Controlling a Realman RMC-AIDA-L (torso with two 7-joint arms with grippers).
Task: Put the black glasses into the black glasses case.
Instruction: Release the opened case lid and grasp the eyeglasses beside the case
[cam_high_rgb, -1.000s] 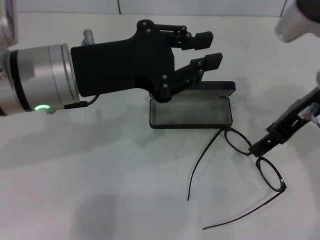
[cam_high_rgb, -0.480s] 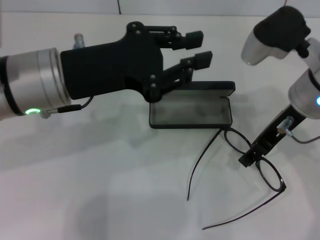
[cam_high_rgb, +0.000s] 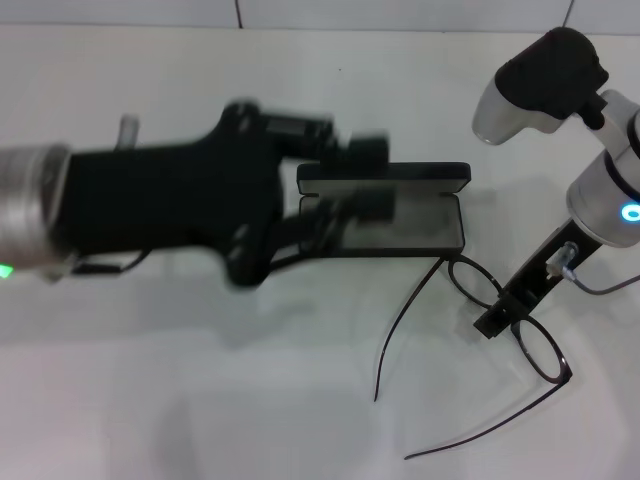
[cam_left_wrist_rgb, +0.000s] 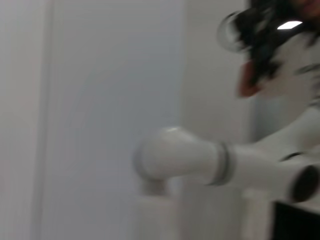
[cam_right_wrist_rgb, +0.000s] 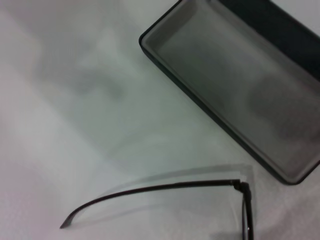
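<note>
Item one: you are looking at one black glasses case (cam_high_rgb: 385, 215), lying open on the white counter (cam_high_rgb: 200, 400), lid (cam_high_rgb: 385, 177) standing up along its far edge, grey lining showing. The right wrist view is giving you the tray (cam_right_wrist_rgb: 235, 95) with nothing lying in it.

Item two: one pair of black glasses (cam_high_rgb: 505, 310), resting on the counter just in front of the case's right corner, both temple arms unfolded. One temple (cam_high_rgb: 405, 320) is curving toward you from that corner; the other (cam_high_rgb: 490, 425) is running toward the near edge of the view. The right wrist view is cutting off most of the frame (cam_right_wrist_rgb: 246, 210).

Item three: two claws. The left claw (cam_high_rgb: 355, 195) is hanging over the left half of the case and covering it; it is motion-blurred, its fingers standing slightly apart with nothing between them. The right claw (cam_high_rgb: 500, 313) is sitting at the bridge of the glasses, between the two lenses; you cannot tell whether it is gripping.

Open room: bare counter is lying to the left of the glasses and in front of the case.

The left wrist view is showing a blurred white robot arm and part of a person.
</note>
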